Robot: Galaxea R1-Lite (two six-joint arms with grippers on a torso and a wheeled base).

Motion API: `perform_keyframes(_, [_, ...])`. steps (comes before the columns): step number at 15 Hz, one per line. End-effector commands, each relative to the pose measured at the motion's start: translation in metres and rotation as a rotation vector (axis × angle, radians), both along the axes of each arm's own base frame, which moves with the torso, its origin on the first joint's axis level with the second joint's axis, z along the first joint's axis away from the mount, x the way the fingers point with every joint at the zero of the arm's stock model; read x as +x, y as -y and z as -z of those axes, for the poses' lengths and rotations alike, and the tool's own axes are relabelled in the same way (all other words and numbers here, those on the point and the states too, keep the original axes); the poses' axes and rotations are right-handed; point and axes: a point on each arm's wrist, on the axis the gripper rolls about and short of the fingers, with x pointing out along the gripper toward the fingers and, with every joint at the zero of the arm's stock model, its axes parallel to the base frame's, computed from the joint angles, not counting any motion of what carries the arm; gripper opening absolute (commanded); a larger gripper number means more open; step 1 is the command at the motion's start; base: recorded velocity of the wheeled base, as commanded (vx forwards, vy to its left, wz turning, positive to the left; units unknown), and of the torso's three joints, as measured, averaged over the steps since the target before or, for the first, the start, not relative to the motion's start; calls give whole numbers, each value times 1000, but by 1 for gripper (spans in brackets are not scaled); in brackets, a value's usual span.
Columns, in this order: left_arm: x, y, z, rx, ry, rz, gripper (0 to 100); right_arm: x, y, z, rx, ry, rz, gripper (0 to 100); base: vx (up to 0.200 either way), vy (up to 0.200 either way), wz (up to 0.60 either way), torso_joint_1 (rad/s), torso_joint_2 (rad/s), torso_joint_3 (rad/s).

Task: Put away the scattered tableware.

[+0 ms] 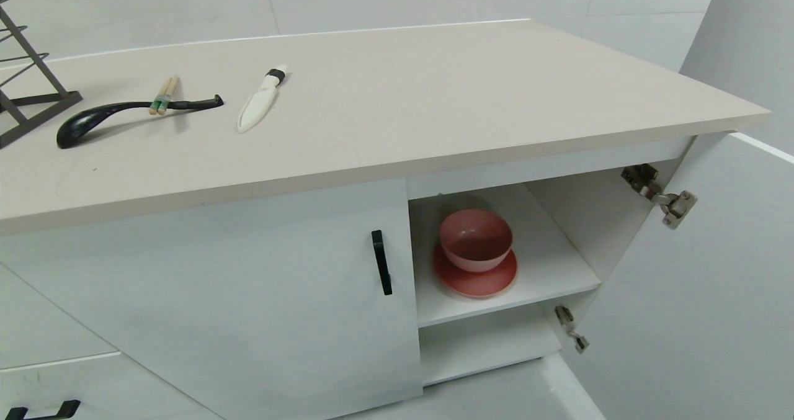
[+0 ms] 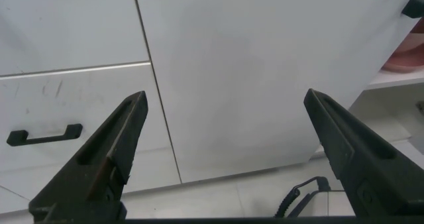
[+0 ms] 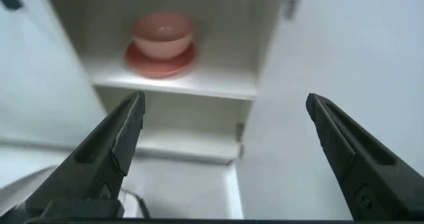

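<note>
A pink bowl sits on a red plate on the upper shelf of the open cabinet; the same bowl and plate appear in the right wrist view. On the countertop lie a black ladle, a pair of chopsticks across its handle, and a white sheathed knife. My left gripper is open, low before the closed left cabinet door. My right gripper is open, low in front of the open compartment.
The right cabinet door stands swung open at the right. The left door carries a black handle. A black wire rack stands at the counter's far left. A drawer with a black handle is left of the cabinet.
</note>
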Motion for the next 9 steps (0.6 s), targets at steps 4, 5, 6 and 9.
perform_keyframes(4, [0,0,0,0,0,-1,100,-30,1,38,63,-19,134,100,0,0,0,0,0,0])
perform_keyframes(5, [0,0,0,0,0,-1,100,-30,1,38,69,-19,137,100,0,0,0,0,0,0])
perform_keyframes(6, [0,0,0,3,0,-1,100,-30,1,38,69,-21,134,100,0,0,0,0,0,0])
perform_keyframes(9, [0,0,0,-2,0,-4,100,-30,1,38,30,-15,136,100,-133,0,0,3,2,2])
